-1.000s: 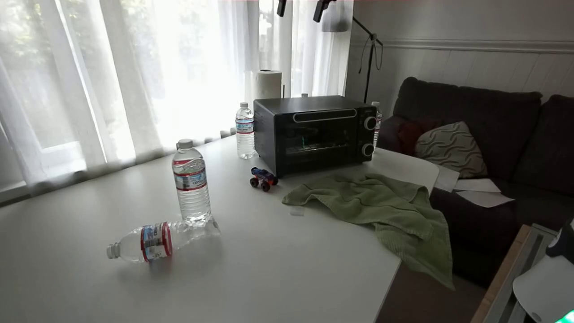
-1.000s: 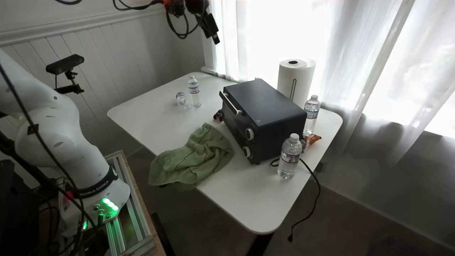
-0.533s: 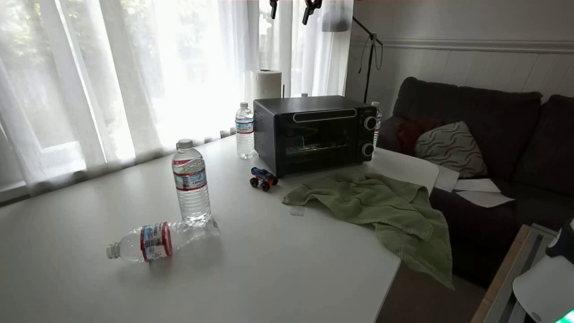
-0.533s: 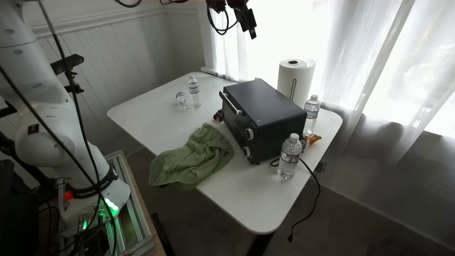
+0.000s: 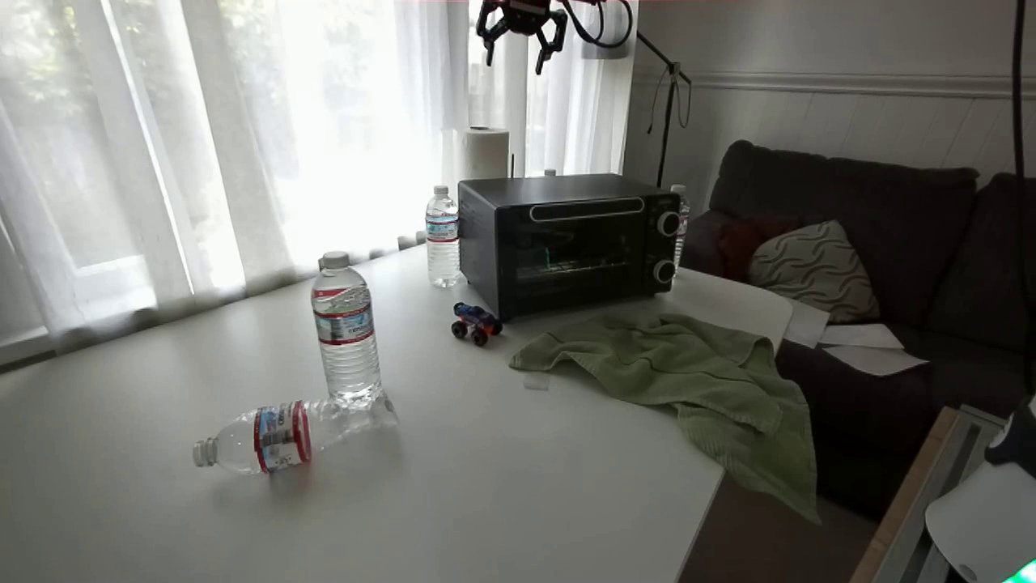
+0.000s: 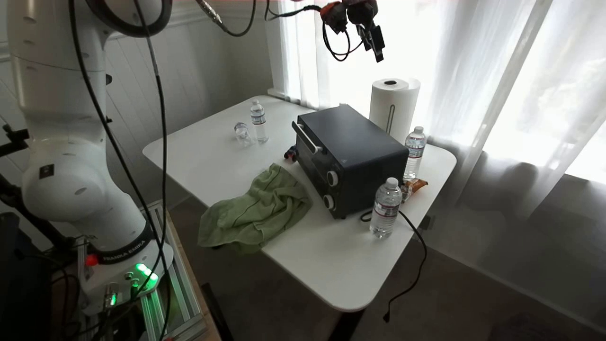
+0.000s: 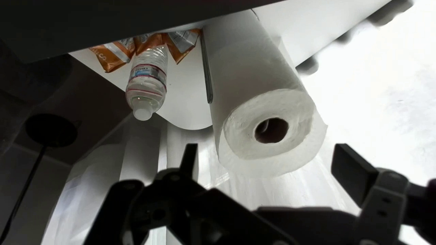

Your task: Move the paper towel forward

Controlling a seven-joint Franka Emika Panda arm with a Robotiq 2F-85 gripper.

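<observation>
The paper towel, a tall white roll, stands upright behind the black toaster oven. It shows in both exterior views [image 5: 486, 154] [image 6: 390, 106]. Its lower part is hidden by the oven there. In the wrist view, the paper towel [image 7: 252, 64] shows its top end with a dark core hole and a loose sheet edge. My gripper [image 7: 266, 148] is open and empty, its fingers wide apart and higher than the roll's top. In both exterior views the gripper [image 5: 515, 66] [image 6: 374, 49] hangs above the oven and higher than the roll, not touching it.
The black toaster oven [image 6: 352, 137] stands in front of the roll. A water bottle [image 6: 414, 154] and an orange wrapper [image 6: 414, 185] are close beside it. More bottles [image 5: 344, 332], a toy truck [image 5: 476, 324] and a green cloth [image 5: 664, 356] lie on the white table.
The arm has swung and carried my gripper toward the paper towel, rightward in an exterior view. The gripper now points more downward. The paper towel and the table objects have not moved.
</observation>
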